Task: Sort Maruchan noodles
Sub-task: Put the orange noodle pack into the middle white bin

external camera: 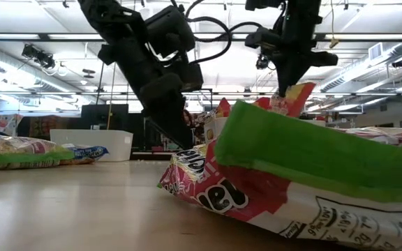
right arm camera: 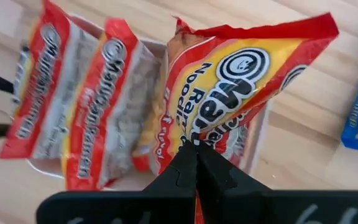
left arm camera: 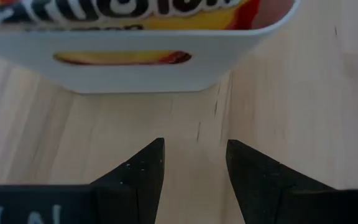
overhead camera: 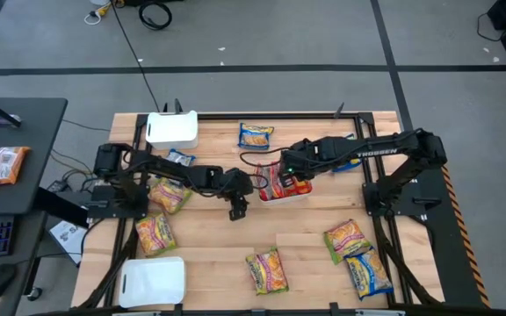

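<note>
Right gripper [right arm camera: 196, 149]: clamped on a red-orange noodle packet [right arm camera: 229, 87], held over the white tray [overhead camera: 292, 194] containing two more red packets [right arm camera: 82, 99]; left gripper [left arm camera: 194, 158]: fingers parted, empty, just beside that tray.

Both arms are black, built from blocky jointed segments, with thin black cables looping along them; the right arm [overhead camera: 385, 151] carries white letters on its long link and a small green light near its wrist. The left gripper [left arm camera: 194, 177] has two flat, matte black fingers [left arm camera: 143, 177] with pointed tips; the right gripper [right arm camera: 196, 163] has the same dark wedge-shaped fingers.
</note>
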`<state>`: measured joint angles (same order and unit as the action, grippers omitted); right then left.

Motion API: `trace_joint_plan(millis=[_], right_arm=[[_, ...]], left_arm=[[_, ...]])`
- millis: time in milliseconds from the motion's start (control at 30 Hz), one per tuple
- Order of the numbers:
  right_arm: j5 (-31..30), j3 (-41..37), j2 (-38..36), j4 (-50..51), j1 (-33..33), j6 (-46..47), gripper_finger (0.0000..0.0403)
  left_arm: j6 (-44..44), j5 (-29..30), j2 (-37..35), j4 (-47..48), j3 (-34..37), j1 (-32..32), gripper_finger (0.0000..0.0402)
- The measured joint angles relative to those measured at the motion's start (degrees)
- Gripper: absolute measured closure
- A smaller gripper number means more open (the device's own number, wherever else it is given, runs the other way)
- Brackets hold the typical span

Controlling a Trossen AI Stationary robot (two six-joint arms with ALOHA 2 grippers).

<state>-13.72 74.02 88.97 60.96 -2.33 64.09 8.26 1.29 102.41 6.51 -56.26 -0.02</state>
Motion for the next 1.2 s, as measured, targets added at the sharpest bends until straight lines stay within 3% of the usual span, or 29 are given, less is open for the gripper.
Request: trace_joint_plan(millis=[233,567,867,1033,1200], right_arm=[[5.4,-3.3,1.1,-16.9,-0.6,-2.3,0.0398],[6.4,-3.5,6.4,-19.6,1.1,-2.1,0.0388],[10.1,-2.9,5.0,-17.7,1.0,-2.1,0.0279],[5.5,-2.9,2.8,-11.7,1.0,0.5,0.0218],[1.3,-2.9,-0.2,-10.8,1.4,0.7,0.0202]], left_arm=[[0.4,1.3,0.0,-3.8,-0.1,1.5,0.0225],[0.1,1.5,0.0,-4.7,-0.1,2.5,0.0225],[-0.2,1.4,-0.1,-3.9,-0.2,2.5,0.0225],[0.2,1.5,0.0,-3.6,-0.2,2.5,0.0225],[1.6,1.4,0.0,-3.6,-0.2,2.4,0.0225]])
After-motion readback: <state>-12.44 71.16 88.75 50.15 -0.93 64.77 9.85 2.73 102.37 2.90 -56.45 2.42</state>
